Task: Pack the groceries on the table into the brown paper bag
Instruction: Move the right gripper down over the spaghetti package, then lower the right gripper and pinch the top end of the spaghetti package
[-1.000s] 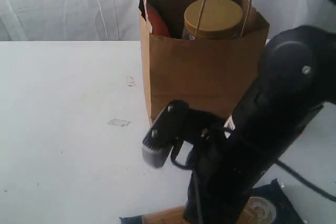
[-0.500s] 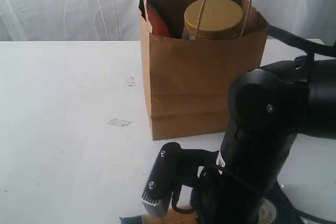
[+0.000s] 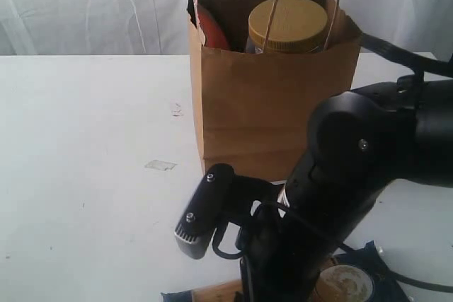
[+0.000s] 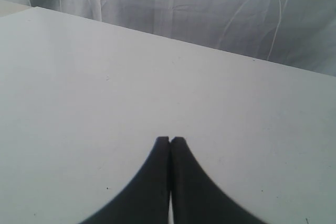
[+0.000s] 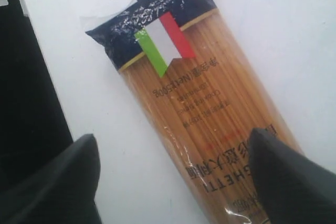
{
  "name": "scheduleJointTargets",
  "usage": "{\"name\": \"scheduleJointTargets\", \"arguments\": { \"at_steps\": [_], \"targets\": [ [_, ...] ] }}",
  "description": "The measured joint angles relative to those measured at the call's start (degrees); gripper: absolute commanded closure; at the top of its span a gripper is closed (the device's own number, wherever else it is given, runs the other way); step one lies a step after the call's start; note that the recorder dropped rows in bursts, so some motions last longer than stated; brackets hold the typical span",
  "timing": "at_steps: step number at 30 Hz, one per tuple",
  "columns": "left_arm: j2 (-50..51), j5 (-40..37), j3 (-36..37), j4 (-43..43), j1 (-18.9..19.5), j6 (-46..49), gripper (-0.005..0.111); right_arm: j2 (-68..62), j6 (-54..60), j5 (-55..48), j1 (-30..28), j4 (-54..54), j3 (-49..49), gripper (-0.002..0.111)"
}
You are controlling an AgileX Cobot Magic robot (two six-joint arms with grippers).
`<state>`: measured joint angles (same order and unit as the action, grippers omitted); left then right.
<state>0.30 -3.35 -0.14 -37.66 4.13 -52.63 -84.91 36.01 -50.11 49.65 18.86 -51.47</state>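
Lying beneath spread right hand [image 5: 172, 137], pasta packet [image 5: 184, 77]

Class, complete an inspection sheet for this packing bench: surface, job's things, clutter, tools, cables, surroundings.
Surface: white table, a few small marks.
Job's things: paper bag upright, holding a jar with a tan lid and a red-orange pack; spaghetti packet flat on the table.
Clutter: one pale scrap on the table beside the bag.
Tools: left tool shut, empty, over bare table; right tool open above the packet, not gripping.
Cables: black cable runs across the front of the right arm.
Surroundings: white curtain behind the table.
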Motion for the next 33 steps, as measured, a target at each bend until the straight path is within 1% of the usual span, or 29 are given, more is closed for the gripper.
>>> {"name": "scheduleJointTargets", "arguments": {
  "at_steps": [5,7,8,11,16,24,30,33],
  "targets": [
    [0.0,0.0,0.0,0.0,0.0,0.0,0.107,0.0,0.0,0.23,0.0,-0.02,0.0,0.036],
    [0.0,0.0,0.0,0.0,0.0,0.0,0.107,0.0,-0.04,0.51,0.0,-0.02,0.0,0.027],
    [0.0,0.0,0.0,0.0,0.0,0.0,0.107,0.0,-0.04,0.5,0.0,-0.02,0.0,0.017],
    [0.0,0.0,0.0,0.0,0.0,0.0,0.107,0.0,-0.13,0.63,0.0,-0.02,0.0,0.008],
    [0.0,0.0,0.0,0.0,0.0,0.0,0.107,0.0,-0.13,-1.67,0.0,-0.02,0.0,0.008],
    [0.0,0.0,0.0,0.0,0.0,0.0,0.107,0.0,-0.03,-2.17,0.0,-0.41,0.0,0.008],
    [0.0,0.0,0.0,0.0,0.0,0.0,0.107,0.0,6.62,-2.61,0.04,-3.83,0.0,0.008],
    [0.0,0.0,0.0,0.0,0.0,0.0,0.107,0.0,7.71,-1.58,1.42,-5.69,0.0,0.008]
  ]
}}
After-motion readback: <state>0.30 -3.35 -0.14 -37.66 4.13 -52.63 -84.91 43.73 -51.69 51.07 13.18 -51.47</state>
